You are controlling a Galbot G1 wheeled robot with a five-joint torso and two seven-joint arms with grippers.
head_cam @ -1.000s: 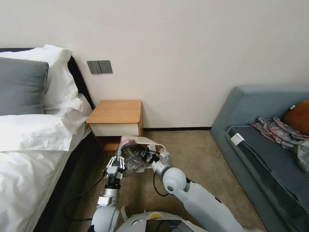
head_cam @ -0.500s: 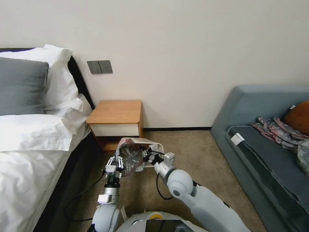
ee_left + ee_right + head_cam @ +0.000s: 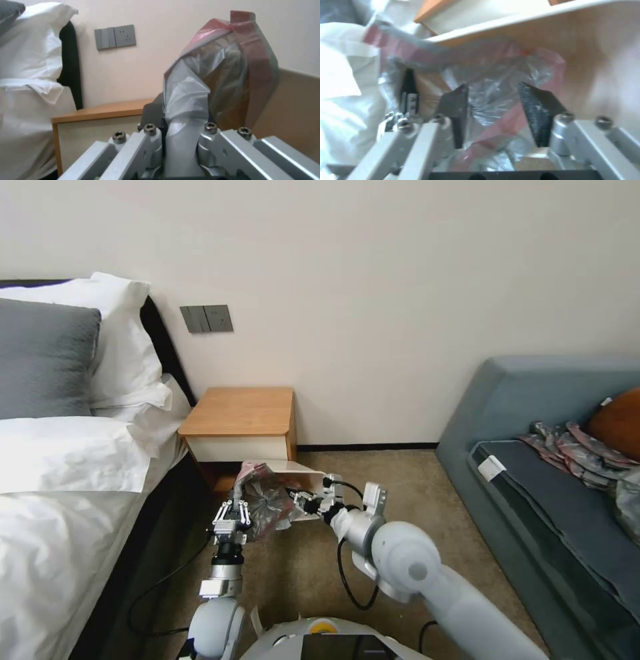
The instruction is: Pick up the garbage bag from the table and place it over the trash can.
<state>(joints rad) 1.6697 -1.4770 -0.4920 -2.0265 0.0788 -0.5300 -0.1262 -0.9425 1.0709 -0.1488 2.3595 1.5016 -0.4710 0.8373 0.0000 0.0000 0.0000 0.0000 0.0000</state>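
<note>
The garbage bag (image 3: 265,500), crinkled grey film with a pinkish-red rim, hangs partly over the left side of the cream-white trash can (image 3: 305,469) on the carpet in front of the table (image 3: 240,413). My left gripper (image 3: 233,511) is shut on the bag's film (image 3: 226,72) just left of the can, its fingers closed on a white fold (image 3: 181,120). From the right, my right gripper (image 3: 301,503) reaches into the bag's mouth. Its two fingers stand apart (image 3: 493,107), with the bag (image 3: 493,87) bunched between and behind them, under the can's rim (image 3: 520,21).
A bed with white bedding (image 3: 60,473) runs along the left, close beside my left arm. A grey sofa (image 3: 547,447) with more grey-and-pink plastic bags stands at the right. Bare carpet (image 3: 400,480) lies between can and sofa. A black cable (image 3: 167,587) trails on the floor.
My right arm's elbow swung out to the right while its gripper stayed at the bag's mouth. The left gripper shifted slightly left, drawing the bag's edge with it.
</note>
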